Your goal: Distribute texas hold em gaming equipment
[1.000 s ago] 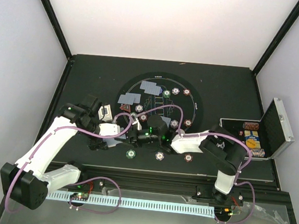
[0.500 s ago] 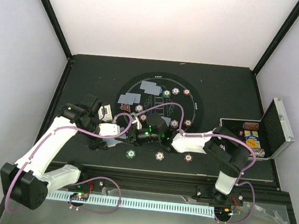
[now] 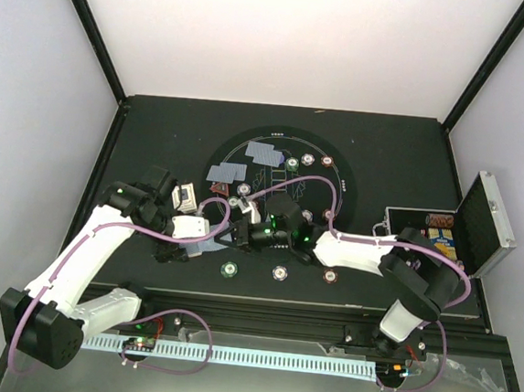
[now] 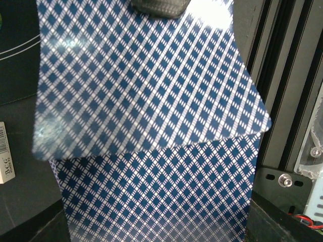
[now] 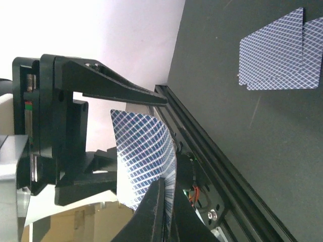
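Top view: my left fingers (image 3: 212, 242) and right fingers (image 3: 243, 236) meet over the mat's (image 3: 337, 180) near-left rim. The rail (image 3: 280, 308) runs just nearside of the mat, chips (image 3: 279, 273) line its near rim, and the case (image 3: 484, 225) stands well to its right.

Left wrist: my left fingers clamp the cards (image 4: 156, 196). The top card (image 4: 151, 91) bows off them, blue-white diamonds under glare.

Right wrist: my right fingers are clenched on that card's edge. A flat pair (image 5: 277, 50) lies on the bench beyond.
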